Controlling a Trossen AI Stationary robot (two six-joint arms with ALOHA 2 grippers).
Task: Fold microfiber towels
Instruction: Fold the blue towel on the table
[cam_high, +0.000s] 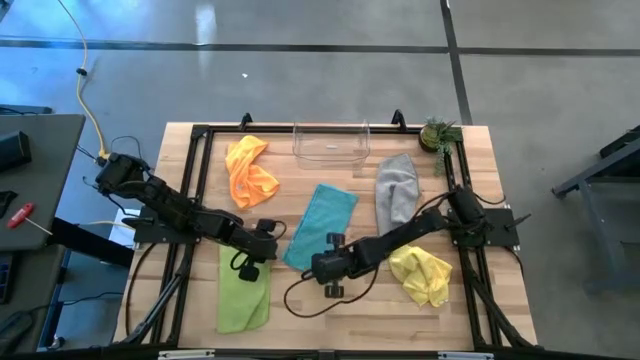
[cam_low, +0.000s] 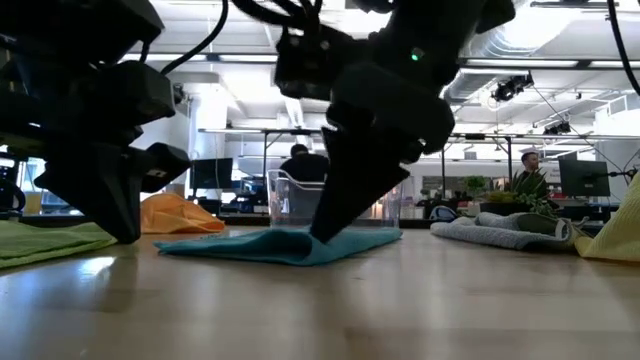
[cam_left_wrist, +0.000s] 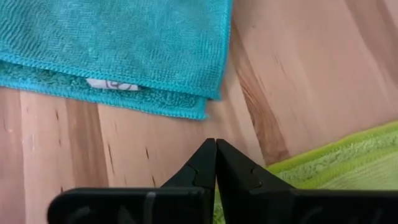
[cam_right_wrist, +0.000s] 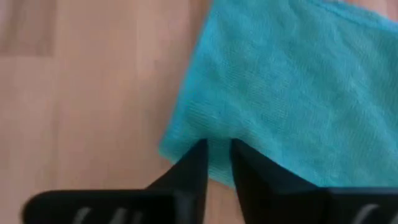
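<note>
The right pincer (cam_right_wrist: 217, 163) is nipping the near edge of the soft teal microfiber towel (cam_right_wrist: 292, 93); so shallow a bite could slip. The left pincer (cam_left_wrist: 216, 163) is sitting shut, empty, just short of it.

- Five towels (cam_high: 320, 226) lie spread over the table (cam_high: 480, 160): two left, one centre, two right.
- Bin (cam_high: 331, 141) and plant (cam_high: 438, 133) sit along the far edge.

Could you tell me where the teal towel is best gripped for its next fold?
Probably the teal towel at its near corner, where the right tool sits with fingers astride the edge. It lies flat, already doubled, so only edges give purchase; come from above, pinching both layers.
</note>
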